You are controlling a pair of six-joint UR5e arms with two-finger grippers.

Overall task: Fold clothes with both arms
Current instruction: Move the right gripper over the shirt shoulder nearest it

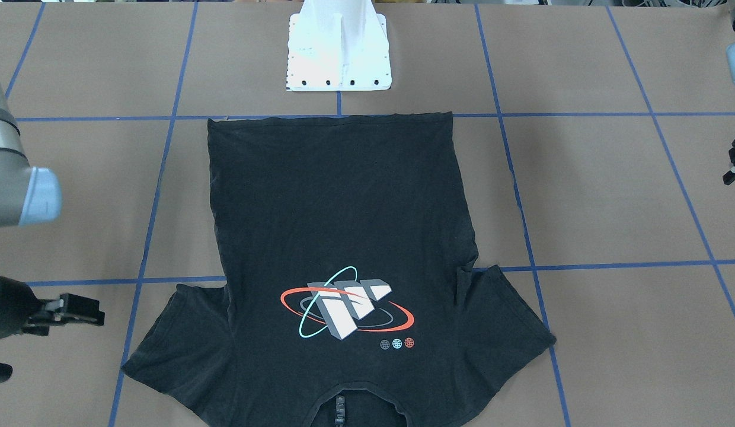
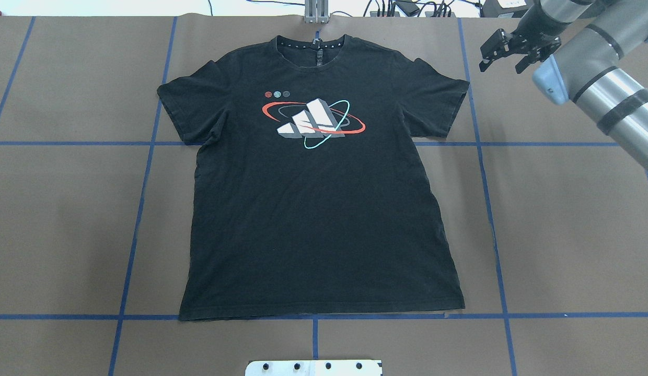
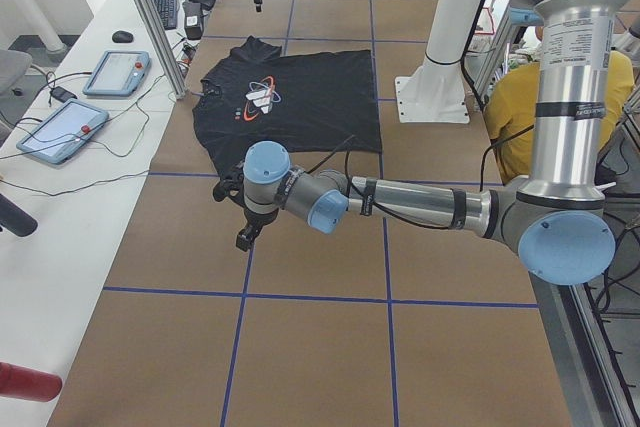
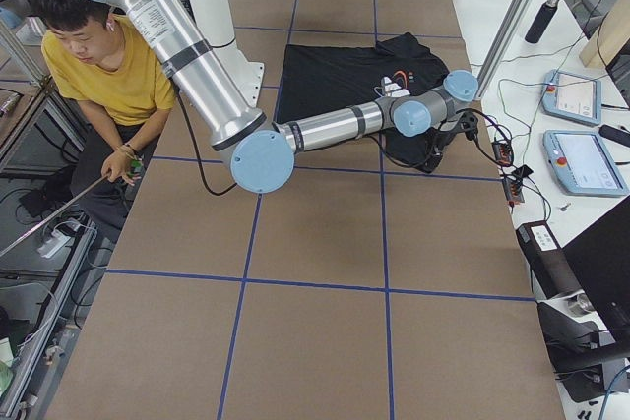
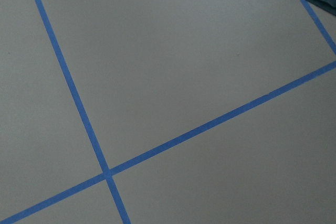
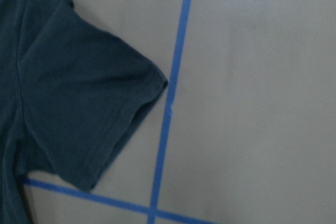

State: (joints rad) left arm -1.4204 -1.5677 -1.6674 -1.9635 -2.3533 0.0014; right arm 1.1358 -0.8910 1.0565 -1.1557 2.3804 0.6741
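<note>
We saw the T-shirt (image 2: pixel 319 209) flat and unfolded, the right pincer (image 2: pixel 501 61) spread near a sleeve (image 2: pixel 441 104), and the left pincer (image 1: pixel 734 166) open too; next, we judged, both should grip the sleeves.

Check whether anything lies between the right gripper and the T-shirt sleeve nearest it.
Nothing visible does. The right gripper hangs open beside the T-shirt, off its sleeve, with only bare brown table and a blue tape line between them.

Two fixed cameras look steeply down on the table (image 2: pixel 52 235) from opposite sides, sharing the T-shirt (image 2: pixel 324 219) mid-frame, two more look along it from either end, and both wrist cameras sit close above it, shirt cloth at each frame's edge.
</note>
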